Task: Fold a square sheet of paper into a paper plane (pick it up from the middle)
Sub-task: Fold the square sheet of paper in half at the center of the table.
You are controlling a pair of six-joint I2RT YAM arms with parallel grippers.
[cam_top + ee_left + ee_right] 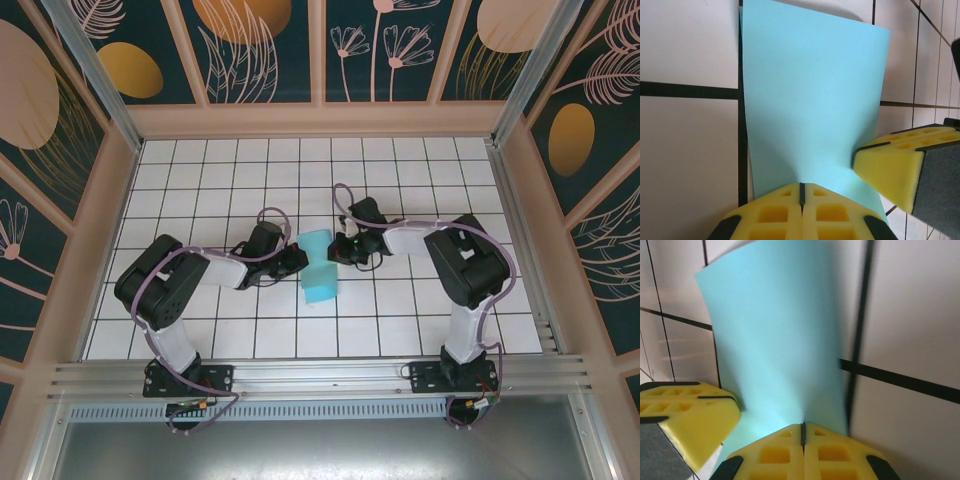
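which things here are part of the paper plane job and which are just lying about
In the job: square sheet of paper; left fingers and right fingers, both pinched shut on it.
Just there: white grid table; patterned walls.

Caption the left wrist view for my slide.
Shut left gripper pinches the light-blue sheet, right gripper alongside.

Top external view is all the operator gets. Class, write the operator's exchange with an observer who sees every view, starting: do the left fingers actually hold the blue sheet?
Observer: Yes. On the left wrist view the left fingers are shut on the blue sheet.
Operator: And the other arm?
Observer: The right fingers are shut on it too, with paper caught in their seam.
Operator: How near are the two grips?
Observer: Near. One right finger sits just beside the left pinch.
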